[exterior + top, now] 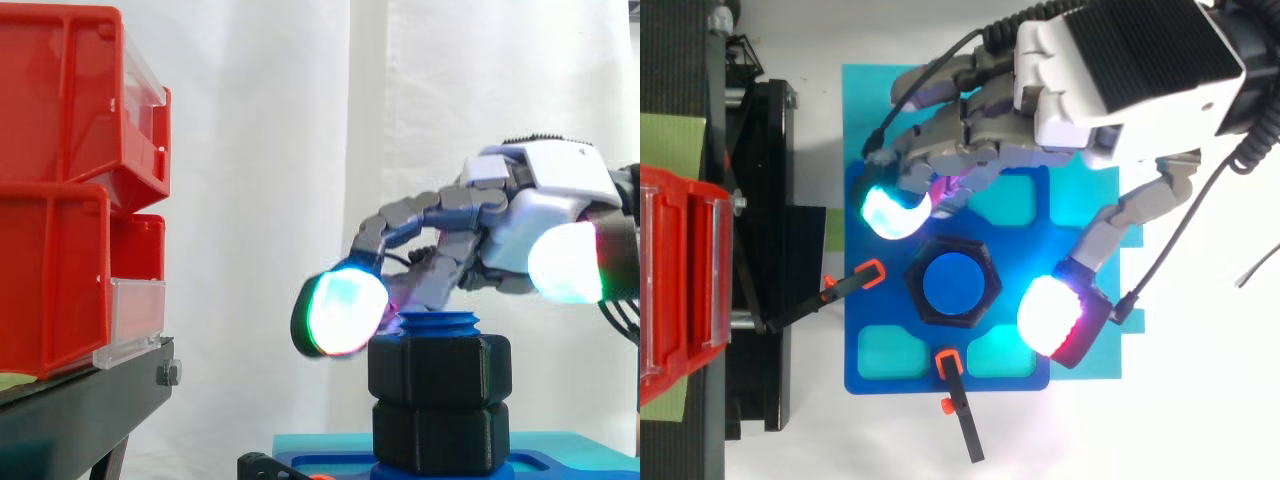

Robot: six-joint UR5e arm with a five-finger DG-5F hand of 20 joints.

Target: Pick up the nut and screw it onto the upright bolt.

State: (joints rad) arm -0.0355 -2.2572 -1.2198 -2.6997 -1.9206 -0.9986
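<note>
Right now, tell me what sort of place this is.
Probably a robotics test bench: a white curtain, red bins on a black stand, and a robot hand at a blue bolt on a blue fixture.

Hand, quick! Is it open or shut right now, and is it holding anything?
Hand: open, holding nothing; its fingers are spread to either side of the nut on the bolt.

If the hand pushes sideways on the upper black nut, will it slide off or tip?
Probably neither: the upper black nut sits threaded on the blue bolt, so it should turn rather than slide. Its flat hex sides likely give the pads a firm hold. It looks like rigid plastic, likely light.
</note>
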